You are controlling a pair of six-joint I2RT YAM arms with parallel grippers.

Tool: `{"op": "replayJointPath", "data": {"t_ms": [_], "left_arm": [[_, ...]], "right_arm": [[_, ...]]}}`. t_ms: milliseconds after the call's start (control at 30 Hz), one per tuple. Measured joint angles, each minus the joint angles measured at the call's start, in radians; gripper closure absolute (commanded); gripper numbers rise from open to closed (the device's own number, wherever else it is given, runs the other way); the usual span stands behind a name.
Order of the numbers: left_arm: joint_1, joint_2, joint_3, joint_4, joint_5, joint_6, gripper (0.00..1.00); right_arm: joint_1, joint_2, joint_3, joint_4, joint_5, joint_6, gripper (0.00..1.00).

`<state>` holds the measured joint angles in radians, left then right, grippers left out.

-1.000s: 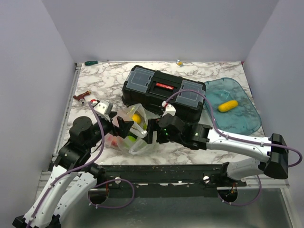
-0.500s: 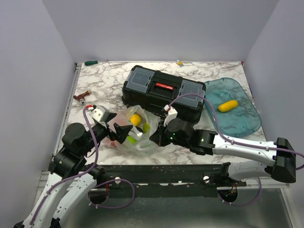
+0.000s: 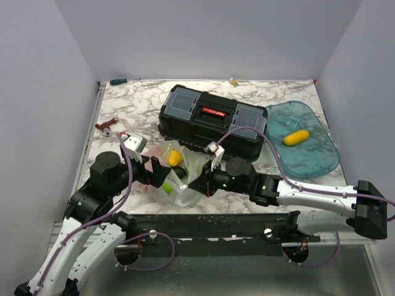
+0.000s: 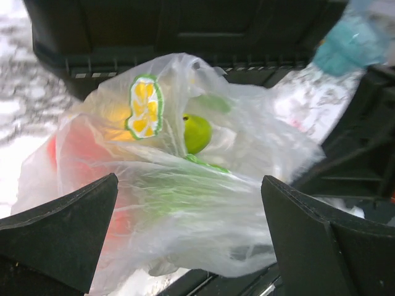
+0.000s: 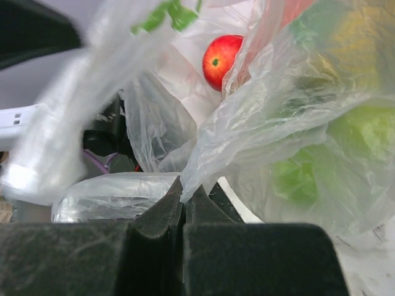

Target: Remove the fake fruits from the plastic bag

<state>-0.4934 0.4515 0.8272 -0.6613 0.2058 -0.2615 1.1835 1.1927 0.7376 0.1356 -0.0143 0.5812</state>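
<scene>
The plastic bag (image 3: pixel 179 179) lies crumpled on the marble table in front of the black toolbox, with fake fruits inside. A yellow one (image 3: pixel 175 158) shows through the film from above. In the left wrist view the bag (image 4: pixel 185 209) holds a light green fruit (image 4: pixel 197 132), a yellow one and a red one (image 4: pixel 77 154). My left gripper (image 4: pixel 188 185) is open wide, its fingers on either side of the bag. My right gripper (image 5: pixel 185 192) is shut on a fold of the bag's film (image 5: pixel 259 111). Beyond it sit a red apple (image 5: pixel 220 58) and green fruit (image 5: pixel 296 176).
A black toolbox (image 3: pixel 213 117) stands just behind the bag. A translucent blue tray (image 3: pixel 315 157) at the right holds a yellow fruit (image 3: pixel 296 137). A red-handled tool (image 3: pixel 107 126) lies at the left. A green item (image 3: pixel 118 81) and a small yellow item (image 3: pixel 233 81) lie at the back edge.
My right gripper went from open to shut, pinching the bag's film, and shifted left and nearer. The left gripper stayed open and moved slightly around the bag's left side.
</scene>
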Motion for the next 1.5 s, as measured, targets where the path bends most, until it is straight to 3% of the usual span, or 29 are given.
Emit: {"op": "replayJointPath", "data": {"t_ms": [333,433,467,533,567,667,900,1233,1500], "left_arm": [[0.000,0.220,0.011,-0.083,0.014,-0.025,0.02],[0.000,0.264,0.021,-0.101,0.003,-0.032,0.18],[0.000,0.284,0.035,-0.116,-0.014,-0.037,0.18],[0.000,0.317,0.065,-0.140,-0.051,-0.040,0.02],[0.000,0.327,0.075,-0.149,-0.065,-0.043,0.01],[0.000,0.275,0.071,-0.149,-0.073,-0.054,0.01],[-0.002,-0.052,0.081,-0.124,-0.018,-0.046,0.01],[-0.018,-0.058,0.082,-0.142,0.067,-0.015,0.01],[-0.026,-0.159,0.046,-0.097,0.053,0.148,0.01]], "right_arm": [[-0.010,-0.003,0.000,0.030,-0.032,-0.043,0.99],[-0.011,-0.004,0.000,0.030,-0.032,-0.045,0.99],[-0.011,-0.005,0.000,0.030,-0.032,-0.045,0.99],[-0.011,-0.010,0.000,0.029,-0.031,-0.049,0.99],[-0.011,-0.013,0.000,0.029,-0.031,-0.051,0.99],[-0.012,-0.028,0.000,0.029,-0.027,-0.058,0.99],[-0.014,-0.031,0.000,0.028,-0.027,-0.067,0.99],[-0.021,-0.053,0.000,0.028,-0.027,-0.078,0.99],[-0.023,-0.063,0.000,0.029,-0.027,-0.085,0.99]]}}
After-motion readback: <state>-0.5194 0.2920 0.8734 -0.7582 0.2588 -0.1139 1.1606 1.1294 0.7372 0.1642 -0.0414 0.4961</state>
